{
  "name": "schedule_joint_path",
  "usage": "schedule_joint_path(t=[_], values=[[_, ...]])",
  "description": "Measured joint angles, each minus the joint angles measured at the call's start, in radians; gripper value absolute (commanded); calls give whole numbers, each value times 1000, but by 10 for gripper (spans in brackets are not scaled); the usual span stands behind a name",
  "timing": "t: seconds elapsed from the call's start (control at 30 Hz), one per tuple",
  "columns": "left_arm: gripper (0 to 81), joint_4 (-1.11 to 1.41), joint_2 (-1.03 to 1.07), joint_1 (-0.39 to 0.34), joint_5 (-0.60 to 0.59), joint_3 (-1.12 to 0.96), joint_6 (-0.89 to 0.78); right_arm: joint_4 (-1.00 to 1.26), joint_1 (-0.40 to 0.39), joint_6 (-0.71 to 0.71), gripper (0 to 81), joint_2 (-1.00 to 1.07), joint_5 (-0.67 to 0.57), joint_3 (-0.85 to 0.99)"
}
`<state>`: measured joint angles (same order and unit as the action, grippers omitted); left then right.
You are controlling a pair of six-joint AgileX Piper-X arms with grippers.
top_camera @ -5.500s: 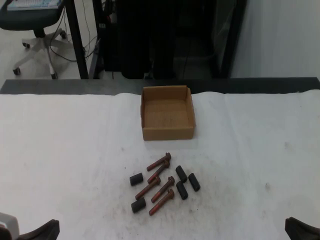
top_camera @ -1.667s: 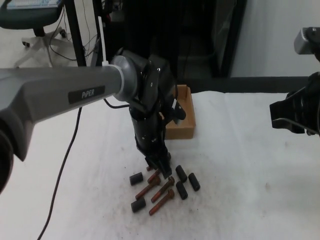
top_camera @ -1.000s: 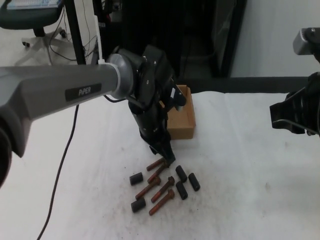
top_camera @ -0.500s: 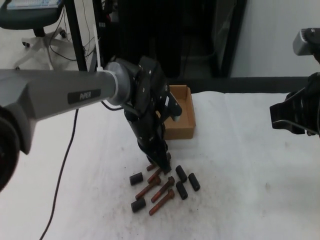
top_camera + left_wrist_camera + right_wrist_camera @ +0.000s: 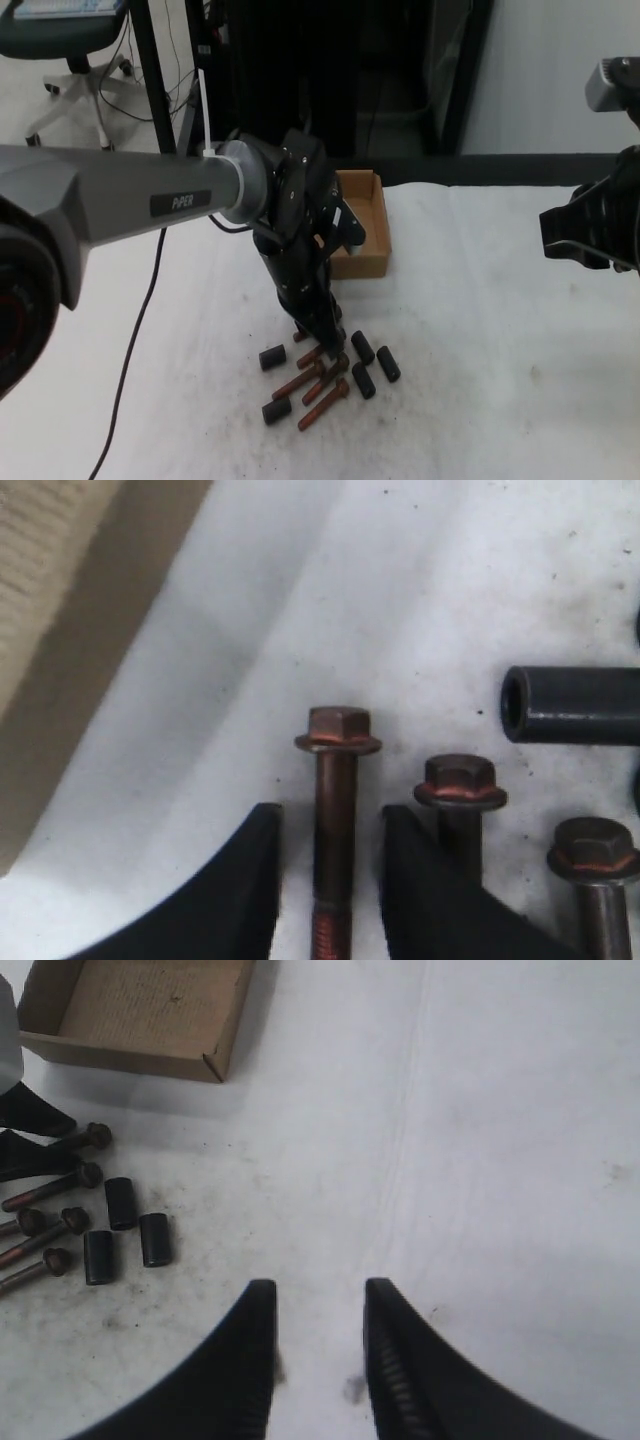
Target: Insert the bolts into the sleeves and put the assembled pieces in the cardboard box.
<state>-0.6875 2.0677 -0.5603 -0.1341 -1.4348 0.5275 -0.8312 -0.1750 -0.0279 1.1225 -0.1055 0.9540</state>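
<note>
While low on the worktop (image 5: pixel 500 350), left jaws narrowly apart, astride one bolt (image 5: pixel 337 780), not yet pinching; shank lengthwise between them, head pointing out past the tips. Sleeves (image 5: pixel 122 1203) just beside. Right jaws open, well off, above bare worktop. Cardboard box (image 5: pixel 368 262) beyond.

Upper left of the frame, an office chair (image 5: pixel 55 38) sits on its star base over a pale floor (image 5: pixel 20 88), with cables (image 5: pixel 180 95) trailing beside a black upright post (image 5: pixel 150 75). Top centre is a dark cabinet (image 5: pixel 330 70), deep in shadow. Upper right, a plain white wall (image 5: pixel 560 75). Down front, the counter (image 5: pixel 500 350) wears a white cloth flecked with dark smudges, and its dark back edge (image 5: pixel 500 168) runs across behind.
</note>
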Motion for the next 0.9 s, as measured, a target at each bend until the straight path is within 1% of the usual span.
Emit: schedule_joint_path(t=[0.5,0.53,0.57,0.6,0.7,0.9], values=[[305,62,15,0,-12,0,0,0,0,0,290,0,0,0],[293,62,15,0,-17,0,0,0,0,3,290,0,0,0],[261,62,17,0,-21,0,0,0,0,5,290,0,0,0],[208,59,17,0,-25,0,0,0,0,6,290,0,0,0],[4,50,23,0,-46,-3,2,0,0,14,279,0,0,0],[0,37,25,0,-48,-13,-9,0,5,21,136,0,0,0]])
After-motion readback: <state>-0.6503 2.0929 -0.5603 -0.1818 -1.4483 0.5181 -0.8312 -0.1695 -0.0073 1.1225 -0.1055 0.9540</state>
